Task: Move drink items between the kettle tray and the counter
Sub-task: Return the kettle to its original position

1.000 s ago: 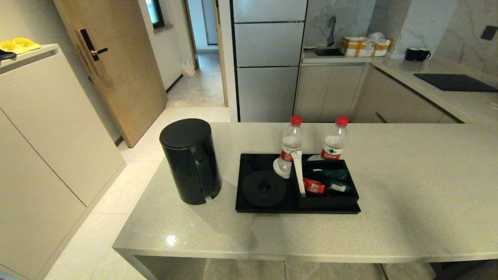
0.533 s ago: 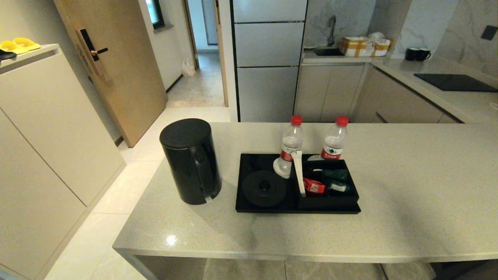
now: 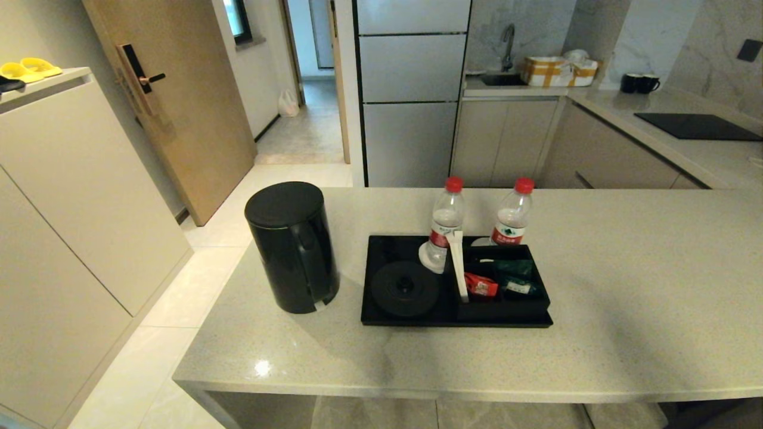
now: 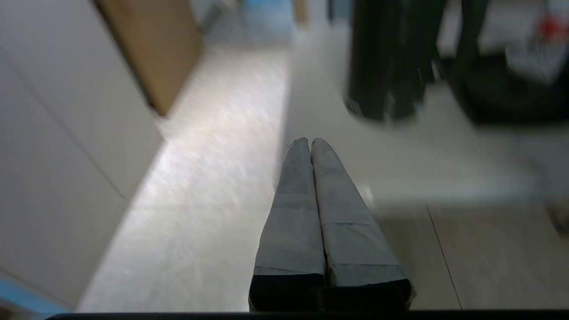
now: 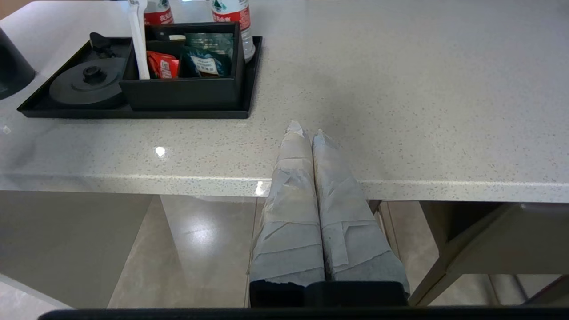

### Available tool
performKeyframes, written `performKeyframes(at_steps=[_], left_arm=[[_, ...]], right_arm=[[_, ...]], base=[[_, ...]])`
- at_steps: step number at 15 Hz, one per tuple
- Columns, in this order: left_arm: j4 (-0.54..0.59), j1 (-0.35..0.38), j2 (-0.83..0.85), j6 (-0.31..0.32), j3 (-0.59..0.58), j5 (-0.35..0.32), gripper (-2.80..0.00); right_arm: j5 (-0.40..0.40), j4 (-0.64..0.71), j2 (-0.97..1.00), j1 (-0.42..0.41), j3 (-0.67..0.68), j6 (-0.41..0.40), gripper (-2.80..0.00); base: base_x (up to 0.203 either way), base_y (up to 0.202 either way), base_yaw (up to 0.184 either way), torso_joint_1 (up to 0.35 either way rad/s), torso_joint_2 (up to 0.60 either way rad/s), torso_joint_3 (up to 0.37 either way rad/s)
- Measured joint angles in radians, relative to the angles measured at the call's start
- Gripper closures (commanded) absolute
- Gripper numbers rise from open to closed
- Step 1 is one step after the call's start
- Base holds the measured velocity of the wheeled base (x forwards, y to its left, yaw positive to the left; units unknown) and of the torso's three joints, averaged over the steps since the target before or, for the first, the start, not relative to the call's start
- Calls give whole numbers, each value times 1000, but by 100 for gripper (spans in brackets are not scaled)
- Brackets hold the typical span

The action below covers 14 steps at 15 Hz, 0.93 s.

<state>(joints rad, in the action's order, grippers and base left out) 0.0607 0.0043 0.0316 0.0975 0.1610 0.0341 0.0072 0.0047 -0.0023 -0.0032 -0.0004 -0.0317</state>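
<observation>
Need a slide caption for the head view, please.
Kettle stands on the counter left of the kettle tray, whose round base is bare; two bottles at the back.

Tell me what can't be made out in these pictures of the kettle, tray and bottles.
- Kettle: its foot is smeared by motion blur in the left wrist view, so contact with the counter is unreadable there.
- Water bottles: tops cut off by the right wrist view's edge.
- Sachets: print too small in the head view.
- Left gripper and right gripper: absent from the head view, seen only in their own wrist views.
</observation>
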Motion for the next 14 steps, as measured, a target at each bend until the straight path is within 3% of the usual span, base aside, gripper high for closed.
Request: performKeyframes(at_steps=[3,5,7,11,12,14], left_arm=[[187,-3,180,-34,379,104,0],[336,-26,350,-73,547,90,0],[379,-55,486,-100,580,-29,0],[129,-78,793,-112,407,-281,0],[41,-74,884,-109,377,-348,-275],[-127,-39,1056,-80,340,-496,-280]], right_arm=[[0,0,0,0,-1,0,0],[0,0,0,0,0,0,0],[0,0,0,0,0,0,0],[0,0,1,0,0,0,0],[0,0,1,0,0,0,0],[0,0,1,0,0,0,0]], base=[[0,0,0,0,0,0],[0,0,0,0,0,0],[0,0,0,0,0,0],[0,0,0,0,0,0],[0,0,0,0,0,0],[0,0,0,0,0,0]])
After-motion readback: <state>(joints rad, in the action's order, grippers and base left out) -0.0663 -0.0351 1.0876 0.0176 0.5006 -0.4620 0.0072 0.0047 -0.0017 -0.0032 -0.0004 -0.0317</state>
